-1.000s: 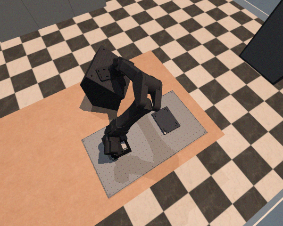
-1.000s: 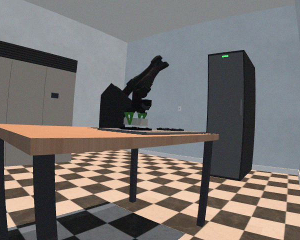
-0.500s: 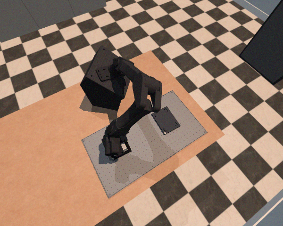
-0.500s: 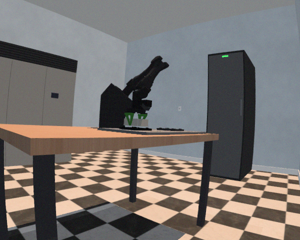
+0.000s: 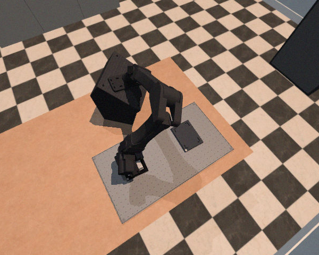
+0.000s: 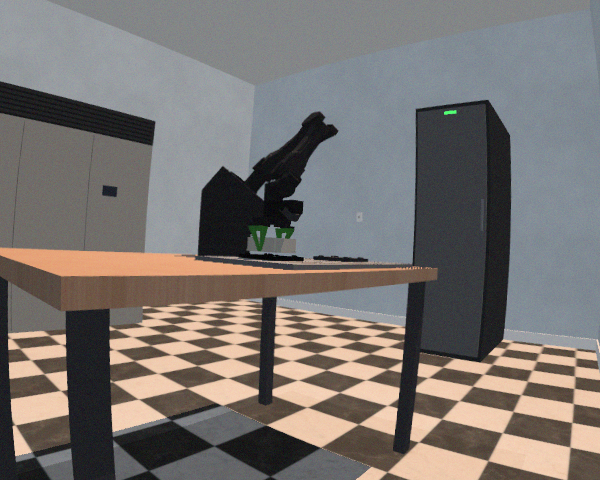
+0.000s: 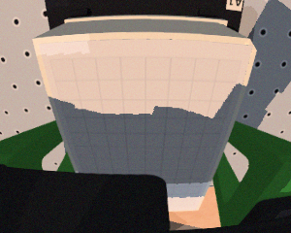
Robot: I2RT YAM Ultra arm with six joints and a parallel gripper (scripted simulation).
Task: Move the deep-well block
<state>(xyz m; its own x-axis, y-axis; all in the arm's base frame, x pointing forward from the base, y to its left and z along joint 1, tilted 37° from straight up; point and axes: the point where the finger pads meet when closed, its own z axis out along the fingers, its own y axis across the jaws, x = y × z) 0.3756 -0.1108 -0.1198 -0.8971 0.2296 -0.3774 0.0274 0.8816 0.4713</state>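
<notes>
The pale block (image 7: 145,84) is clamped between the green fingers of the gripper (image 6: 271,235), which is carried at the end of the dark arm (image 5: 157,101). In the wrist view the block fills most of the frame, and a faint grid of lines can be made out on its top face. Beyond its far edge a black nest (image 7: 140,2) is seen, and a small white tag at that nest's corner reads "A1" (image 7: 235,2), shown upside down from this camera. In the side view the block (image 6: 272,244) is seen just above that left-hand nest, close to the grey perforated plate (image 5: 209,137); whether it touches the nest or hangs slightly above it cannot be told from this low angle. From above, only a pale sliver of the block (image 5: 139,165) is visible beside the gripper, over the black nest (image 5: 143,170). The other nest (image 5: 186,135) lies well apart on the same plate, with black corner pieces on its dark face and a tiny white tag at one corner that is too small to be read. The plate rests on the orange worktop (image 5: 44,164). A green light (image 6: 449,112) is lit on the tall dark cabinet (image 6: 460,227).
</notes>
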